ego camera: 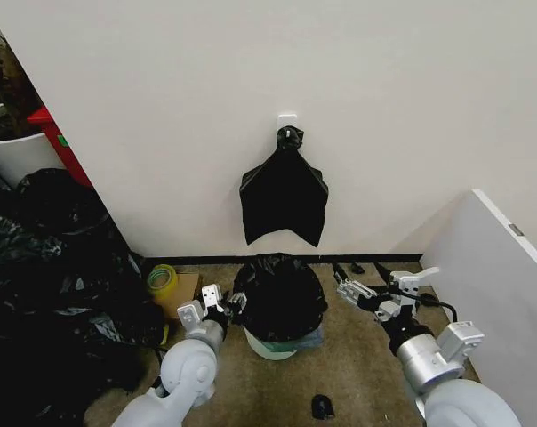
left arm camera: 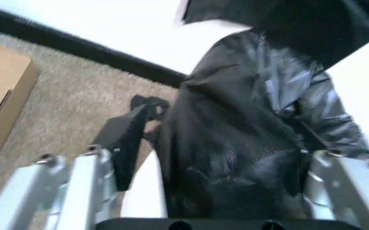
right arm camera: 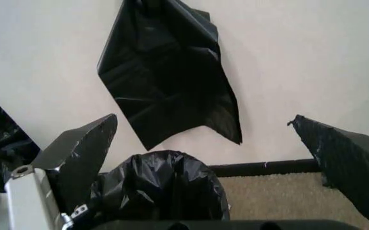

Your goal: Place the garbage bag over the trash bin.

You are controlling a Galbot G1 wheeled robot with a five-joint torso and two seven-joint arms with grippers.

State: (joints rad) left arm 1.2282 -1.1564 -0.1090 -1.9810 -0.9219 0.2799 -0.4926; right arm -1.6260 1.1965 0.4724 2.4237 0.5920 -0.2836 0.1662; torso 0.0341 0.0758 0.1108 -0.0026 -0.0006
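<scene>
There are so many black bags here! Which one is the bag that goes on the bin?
Find the white wall ahead, then look down to the carpet at its foot. The garbage bag is the puffy, glossy one pulled over the trash bin. The flat bundle hangs higher on the wall, and the big heap of sacks lies off to the left.

A plain white wall [ego camera: 251,89] with a black baseboard [ego camera: 277,259] meets brown carpet [ego camera: 357,374], with a white panel [ego camera: 491,285] standing right of the wall and black sacks [ego camera: 46,294] heaped left.
</scene>
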